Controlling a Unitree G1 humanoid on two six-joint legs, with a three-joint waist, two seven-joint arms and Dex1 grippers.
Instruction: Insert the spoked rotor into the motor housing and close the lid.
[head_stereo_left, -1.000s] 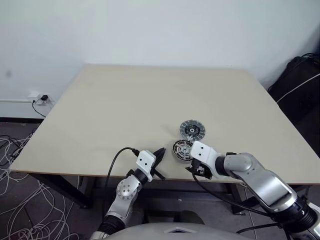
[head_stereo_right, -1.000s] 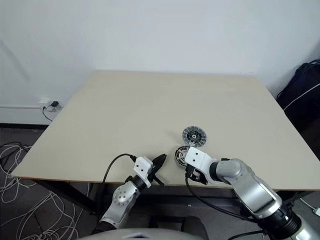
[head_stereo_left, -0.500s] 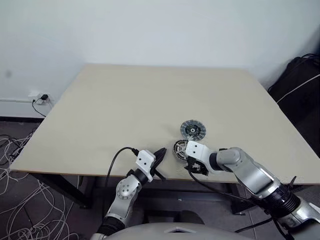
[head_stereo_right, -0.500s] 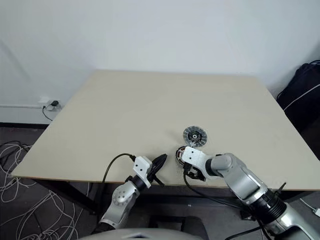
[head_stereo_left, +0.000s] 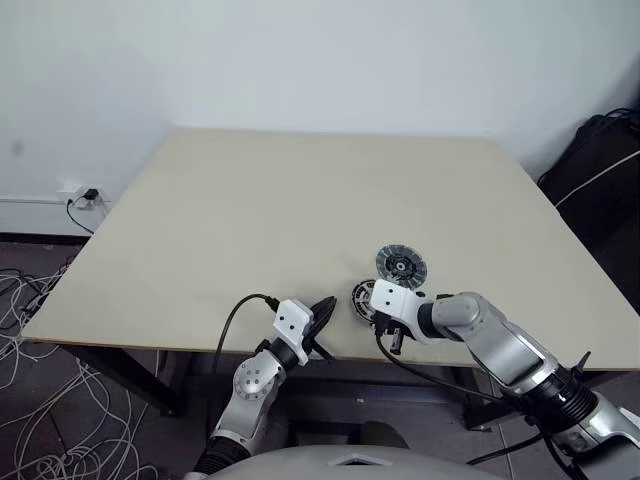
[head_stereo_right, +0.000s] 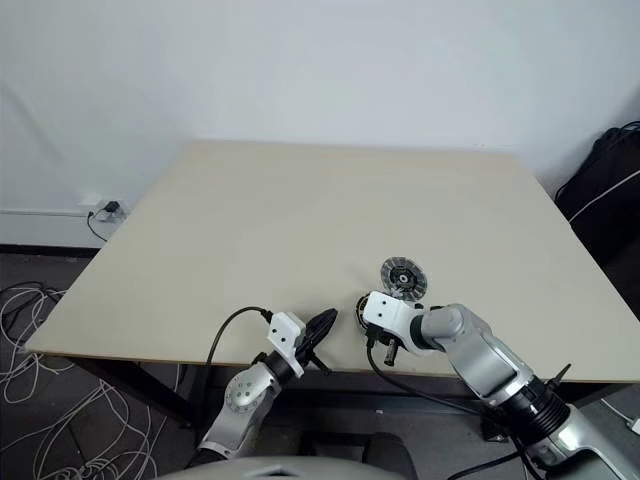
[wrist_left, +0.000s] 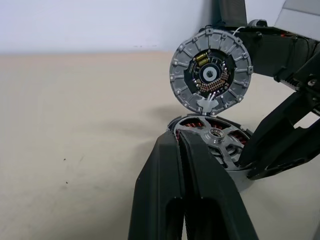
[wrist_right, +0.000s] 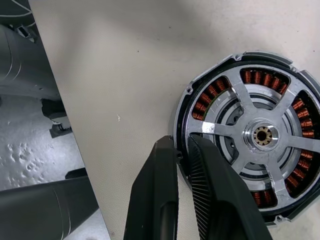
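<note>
Filling most of the scene, the beige worktop (head_stereo_left: 300, 210) stands against a white wall (head_stereo_left: 300, 60). Loose white cables (head_stereo_left: 40, 420) lie on the floor to the left, and a dark bag (head_stereo_left: 600, 170) stands at the far right.

Two arms reach over the near edge of the worktop. The left tool (wrist_left: 187, 150) points level toward the right, and its two black fingers are pressed together with nothing between them. The right tool (wrist_right: 183, 156) points steeply down at the near right part of the worktop. Its two fingers stand close together and pinch the dark outer edge of the motor housing (wrist_right: 186, 125), one finger outside the edge and one just inside it.

The motor housing lies flat on the worktop near the near edge, between the two tools. Copper-coloured windings (wrist_right: 205, 102) show in a ring inside it. The spoked rotor (wrist_right: 260, 135) sits inside the housing, over the windings, and its silver spokes go out from a shiny hub.

The lid (wrist_left: 210, 75) stands on its edge just beyond the housing, a little to the right and farther from the robot. Its edge is very near the edge of the housing; I cannot tell if they touch. Its ribbed grey face with a dark centre is turned toward the robot.
</note>
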